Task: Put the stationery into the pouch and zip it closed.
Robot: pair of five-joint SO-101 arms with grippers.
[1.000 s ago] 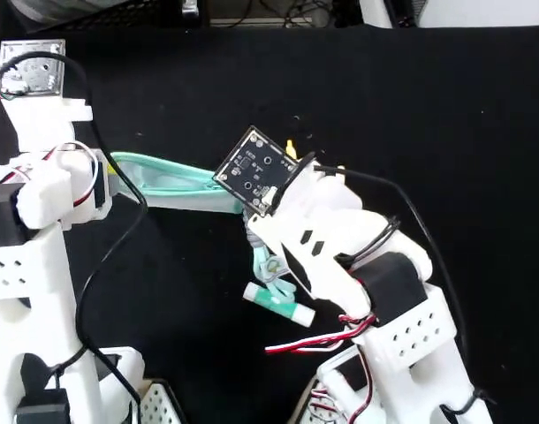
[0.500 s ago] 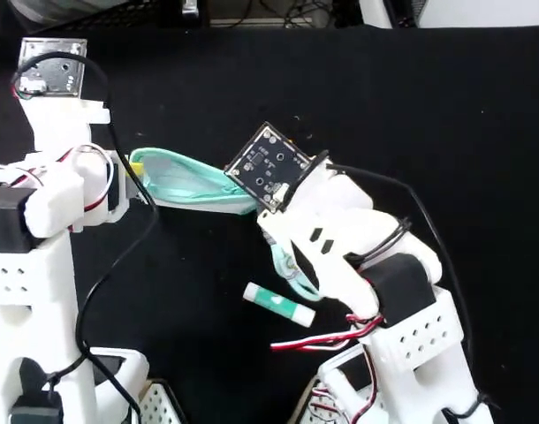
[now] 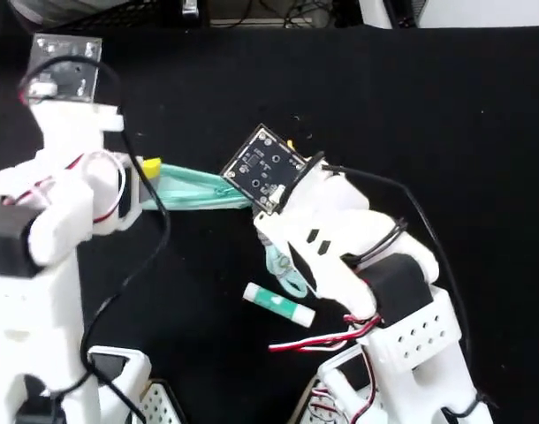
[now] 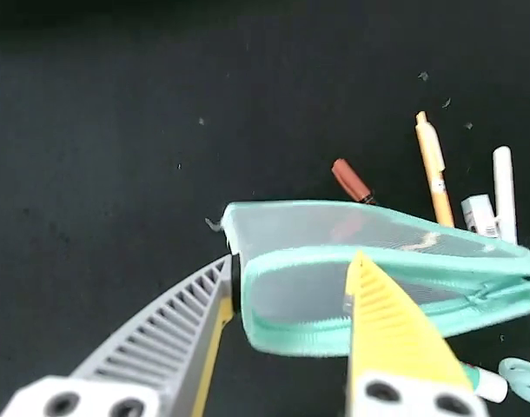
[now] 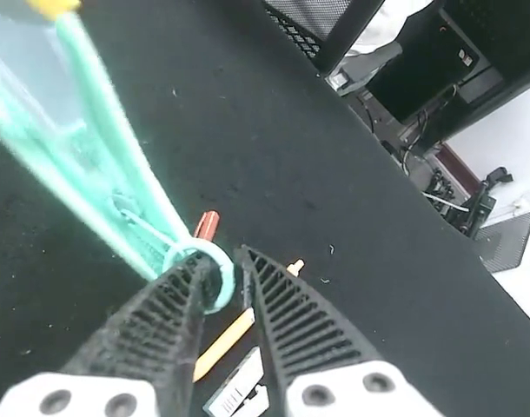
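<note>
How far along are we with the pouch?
Done: nothing visibly packed. In hand: the left gripper is part open around the pouch's end, and the right gripper pinches its zipper ring. Left: glue stick, orange pen, brown marker and white pen lie outside; then zip.

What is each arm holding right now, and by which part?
Left gripper, jaws part open around the mint-green mesh pouch at one end; right gripper, jaws shut on its mint-green ring-shaped zip pull.

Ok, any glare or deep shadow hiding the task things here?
High view: even light, the teal mesh pouch reads plainly on the black table cloth. Left wrist view: no glare on the pouch. Right wrist view: the white area in the room behind glares, yet the teal zipper ring is legible.
</note>
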